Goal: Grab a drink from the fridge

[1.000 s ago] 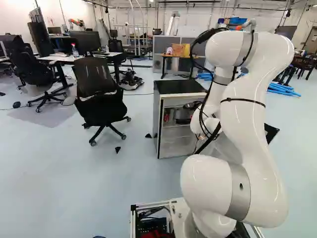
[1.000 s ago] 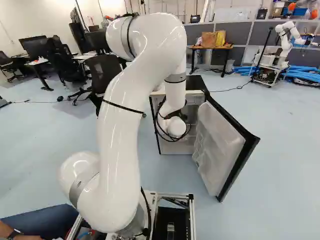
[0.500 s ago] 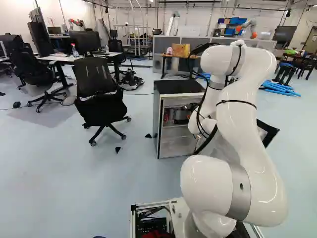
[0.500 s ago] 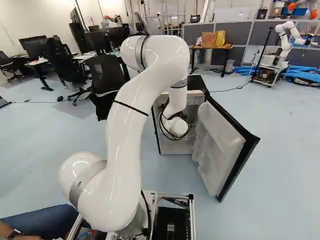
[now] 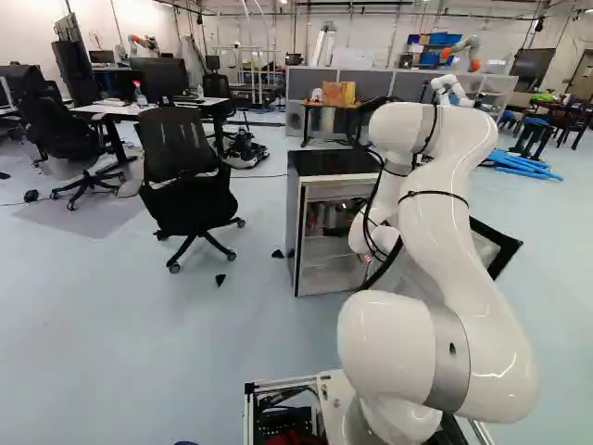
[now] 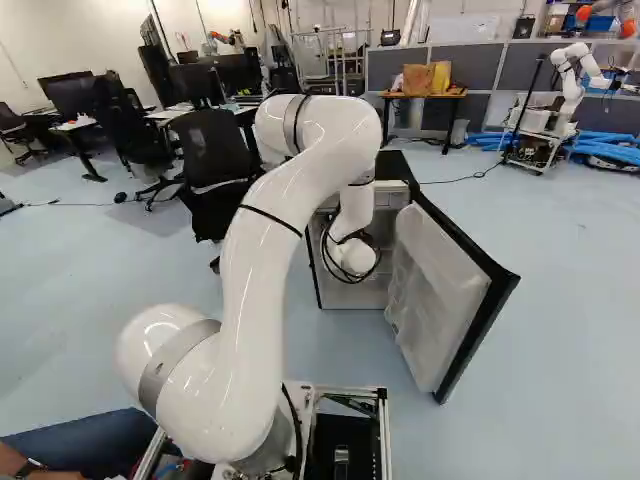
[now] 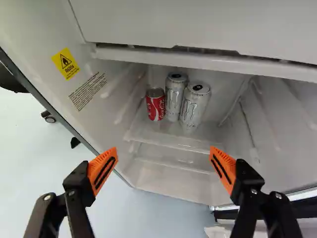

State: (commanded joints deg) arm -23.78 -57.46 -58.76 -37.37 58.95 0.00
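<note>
Though one red, three cans point(image 7: 174, 100).

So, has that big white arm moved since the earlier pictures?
Yes. In the left base view, the white arm has its high bend lower and further left, judged against the fridge, which stayed put.

Black mesh office chair point(image 5: 176, 153) left of jaws; desk point(image 5: 127, 109) and monitor point(image 5: 159, 76) farther out that side. Past jaws: brown bag point(image 6: 416, 78) on table point(image 6: 388, 95). Past jaws, off right: blue tubes point(image 6: 608, 150), another robot point(image 6: 572, 88).
</note>
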